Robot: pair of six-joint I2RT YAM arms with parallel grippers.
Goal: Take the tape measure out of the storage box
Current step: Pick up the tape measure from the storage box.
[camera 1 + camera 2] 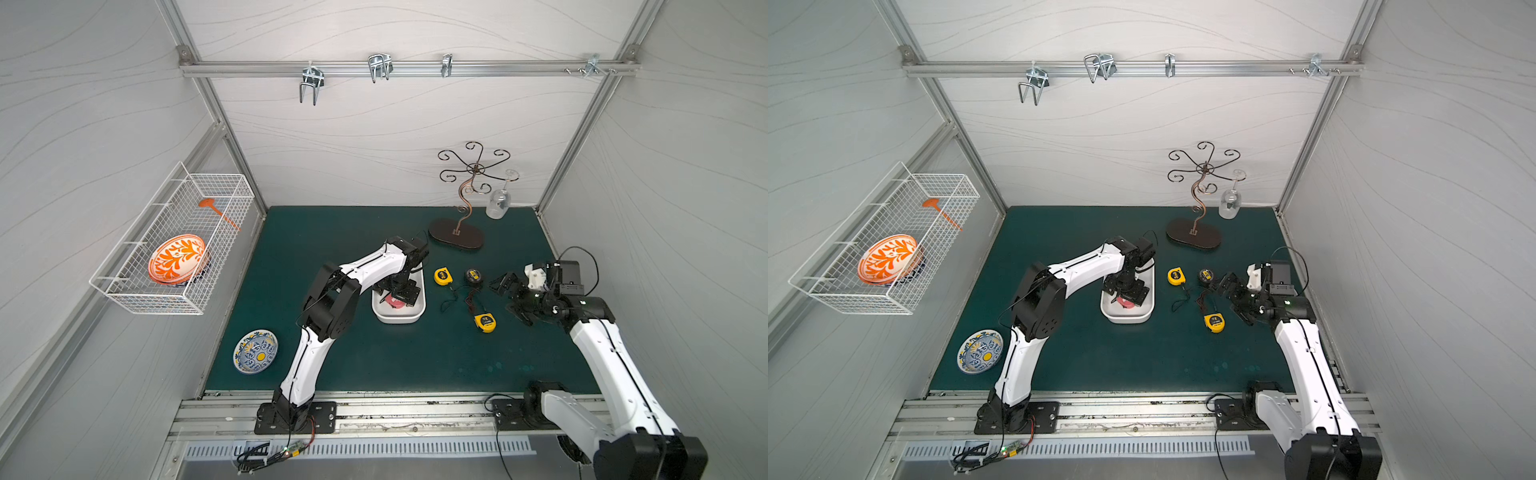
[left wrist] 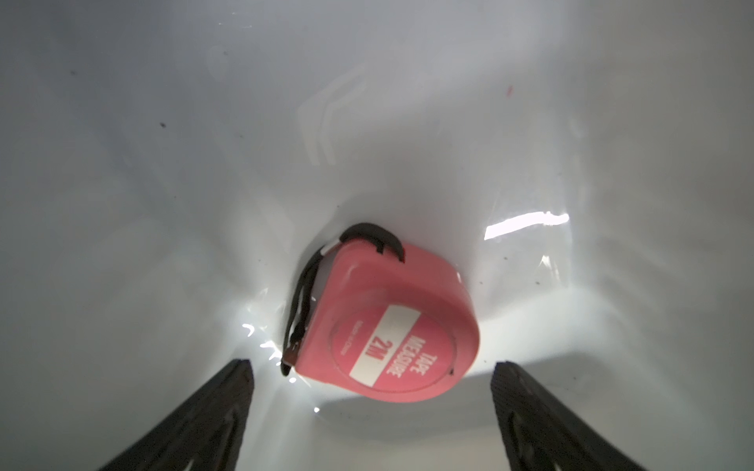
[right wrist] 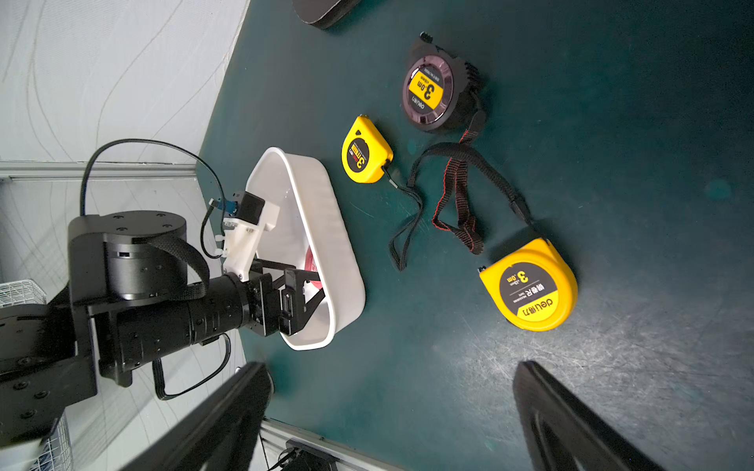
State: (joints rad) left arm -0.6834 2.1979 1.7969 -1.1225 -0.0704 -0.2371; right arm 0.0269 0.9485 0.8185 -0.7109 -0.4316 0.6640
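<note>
The glossy, round-cornered white storage box (image 1: 398, 318) sits mid-surface, holding a coral plastic tape measure (image 2: 387, 326), D-shaped with a black strap; only the left wrist view reads its "2M" label. Left fingers (image 2: 212, 407) straddle it, spread wide, untouching. Right fingers (image 3: 571, 420) gape above the matte green surface (image 3: 449, 367).

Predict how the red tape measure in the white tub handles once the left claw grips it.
Probably rigid: the red tape measure has a hard moulded case. Its smooth rounded shell on the glossy storage box floor may skid or twist if one finger of the open left claw lands first. The black strap lies slack; expect it to dangle.
</note>
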